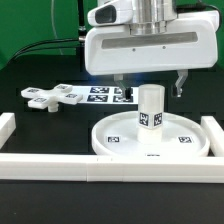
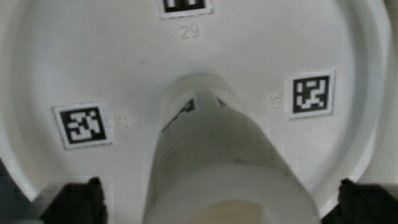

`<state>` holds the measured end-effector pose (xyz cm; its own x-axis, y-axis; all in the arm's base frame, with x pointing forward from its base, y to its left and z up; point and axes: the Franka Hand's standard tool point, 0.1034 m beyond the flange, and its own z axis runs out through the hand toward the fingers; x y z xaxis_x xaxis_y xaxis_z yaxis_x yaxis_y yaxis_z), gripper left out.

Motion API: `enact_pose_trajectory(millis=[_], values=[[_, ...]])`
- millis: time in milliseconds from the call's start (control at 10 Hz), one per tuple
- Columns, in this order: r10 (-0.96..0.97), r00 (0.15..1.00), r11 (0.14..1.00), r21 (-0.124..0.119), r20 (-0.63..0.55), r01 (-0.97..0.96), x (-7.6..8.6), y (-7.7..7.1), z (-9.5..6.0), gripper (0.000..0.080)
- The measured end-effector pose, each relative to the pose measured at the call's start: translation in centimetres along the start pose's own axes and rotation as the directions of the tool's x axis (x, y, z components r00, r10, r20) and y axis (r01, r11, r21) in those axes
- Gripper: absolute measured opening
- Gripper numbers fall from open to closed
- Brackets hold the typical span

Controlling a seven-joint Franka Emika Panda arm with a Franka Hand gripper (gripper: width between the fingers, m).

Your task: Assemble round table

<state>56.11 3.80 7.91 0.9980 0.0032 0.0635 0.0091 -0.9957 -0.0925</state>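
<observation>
The wide rimmed disc (image 1: 118,143) lies flat on the black table against the front rail. The short cylinder post (image 1: 150,112) stands upright at the disc's middle. My gripper (image 1: 150,90) hangs right above the post, open, with one finger on each side of the post's top and not touching it. In the wrist view the post (image 2: 217,165) rises toward the camera from the disc (image 2: 107,70), and my gripper (image 2: 222,205) shows dark fingertips (image 2: 79,202) well apart on either side. The cross-shaped flat piece (image 1: 55,97) lies at the exterior view's left.
The marker board (image 1: 100,93) lies behind the disc. White border rails run along the front (image 1: 90,168), the exterior view's left (image 1: 8,126) and right (image 1: 213,132). A black cable runs across the back of the table.
</observation>
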Motion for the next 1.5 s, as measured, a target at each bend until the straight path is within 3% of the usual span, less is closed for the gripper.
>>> enact_pose_trajectory(millis=[200,700,900,1500], values=[[-0.172,0.985,0.985,0.003,0.011,0.172,0.26,-0.75,-0.06,0.0649],[-0.502,0.864,0.865,0.001,0.014,0.503,0.3,-0.45,-0.07,0.0649],[-0.721,0.692,0.692,-0.016,0.037,0.722,0.46,-0.33,0.01,0.0649],[-0.956,0.283,0.283,-0.005,0.08,0.959,0.36,-0.28,0.12,0.0649]])
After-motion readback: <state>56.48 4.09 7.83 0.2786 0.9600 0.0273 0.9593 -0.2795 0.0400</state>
